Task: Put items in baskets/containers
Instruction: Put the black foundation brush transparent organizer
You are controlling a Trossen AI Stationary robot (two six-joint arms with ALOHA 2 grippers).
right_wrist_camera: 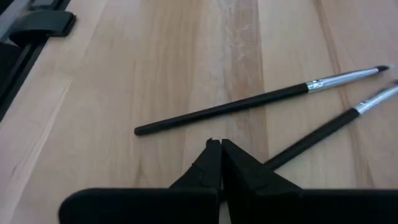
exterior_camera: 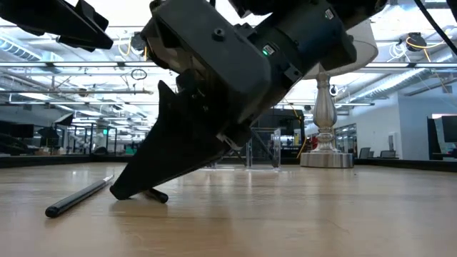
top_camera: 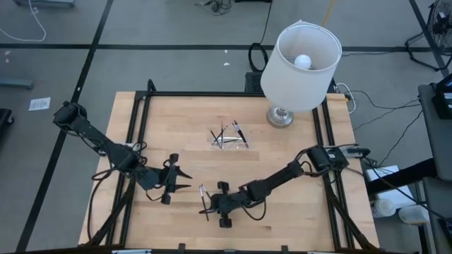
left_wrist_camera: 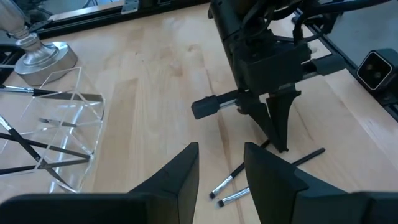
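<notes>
Two thin dark brushes with silvery ferrules (right_wrist_camera: 249,104) (right_wrist_camera: 329,127) lie on the wood near the table's near edge, seen in the high view as brushes (top_camera: 204,197). My right gripper (right_wrist_camera: 221,149) (top_camera: 212,203) is shut and points down at them, its tips on the table (exterior_camera: 120,191). The clear plastic tray (top_camera: 229,137) (left_wrist_camera: 59,134) sits mid-table and holds several more brushes. My left gripper (left_wrist_camera: 221,155) (top_camera: 185,180) is open, hovering left of the right gripper and touching nothing. My right gripper comes from above, slanting, with shut fingertips down at the table. The dark handle of the nearer brush (right_wrist_camera: 292,149) runs under its finger (right_wrist_camera: 249,165), which hides the handle's end. The brush is not pinched and only lies beside the tips. That brush lies flat on the wood.
A white-shaded lamp (top_camera: 300,67) stands on a silvery base (left_wrist_camera: 43,59) at the table's far right, just right of the tray. A black frame rail (top_camera: 141,120) runs along the table's edges. Bare wood lies between the tray and the grippers.
</notes>
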